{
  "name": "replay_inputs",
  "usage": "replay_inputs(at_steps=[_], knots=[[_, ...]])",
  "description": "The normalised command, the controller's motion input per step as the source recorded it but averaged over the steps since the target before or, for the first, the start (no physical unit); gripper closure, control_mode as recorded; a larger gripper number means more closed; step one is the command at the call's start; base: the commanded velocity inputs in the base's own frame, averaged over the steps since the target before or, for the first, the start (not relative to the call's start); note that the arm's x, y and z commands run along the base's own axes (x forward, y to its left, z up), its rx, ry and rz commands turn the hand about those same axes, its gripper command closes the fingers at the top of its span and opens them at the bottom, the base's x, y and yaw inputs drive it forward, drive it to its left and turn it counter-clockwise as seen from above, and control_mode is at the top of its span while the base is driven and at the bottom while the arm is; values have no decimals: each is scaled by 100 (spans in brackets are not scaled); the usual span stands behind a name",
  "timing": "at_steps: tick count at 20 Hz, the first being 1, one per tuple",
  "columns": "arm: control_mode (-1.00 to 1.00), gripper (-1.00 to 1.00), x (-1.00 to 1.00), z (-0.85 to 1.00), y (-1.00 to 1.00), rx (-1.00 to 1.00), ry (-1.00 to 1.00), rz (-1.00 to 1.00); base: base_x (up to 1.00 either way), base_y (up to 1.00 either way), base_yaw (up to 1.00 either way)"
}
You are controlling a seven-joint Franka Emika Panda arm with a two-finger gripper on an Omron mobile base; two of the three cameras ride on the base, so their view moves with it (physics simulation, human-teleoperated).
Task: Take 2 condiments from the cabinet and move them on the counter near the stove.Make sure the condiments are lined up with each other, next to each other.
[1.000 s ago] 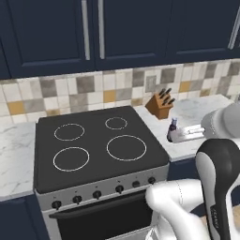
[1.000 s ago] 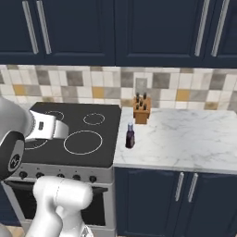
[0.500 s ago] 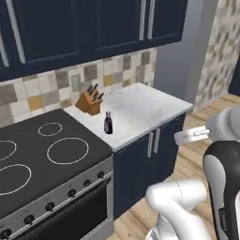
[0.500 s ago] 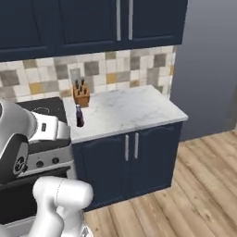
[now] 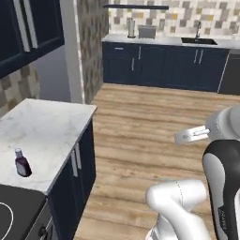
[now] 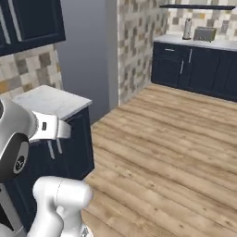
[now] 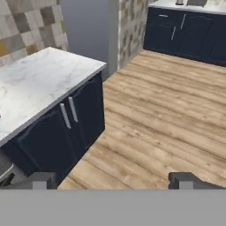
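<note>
In the left base view the maroon bottle [image 5: 21,163] stands upright on the counter [image 5: 47,126], near the stove [image 5: 14,213] at the lower left corner (the two do not touch). Far back, a thin dark shelf [image 5: 136,7] hangs above the other counter. In the hand view the gripper [image 7: 112,180] is wide open over the wooden floor [image 7: 167,114], holding nothing.

Both base views look from behind the arm across the wood floor [image 5: 154,122], counter [image 5: 42,131] at 9 o'clock; hand view shares both
</note>
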Motion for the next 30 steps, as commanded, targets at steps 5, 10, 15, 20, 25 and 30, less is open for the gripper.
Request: replay_inputs(at_steps=[5, 10, 15, 20, 25, 30], knots=[[100, -100, 0, 0, 0, 0, 0, 0, 1, -17, -93], [100, -100, 0, 0, 0, 0, 0, 0, 62, -15, -66], [100, -100, 0, 0, 0, 0, 0, 0, 100, -3, -17], [100, -100, 0, 0, 0, 0, 0, 0, 100, -24, 0], [100, -100, 0, 0, 0, 0, 0, 0, 100, -40, -1], [100, -100, 0, 0, 0, 0, 0, 0, 100, -44, -7]])
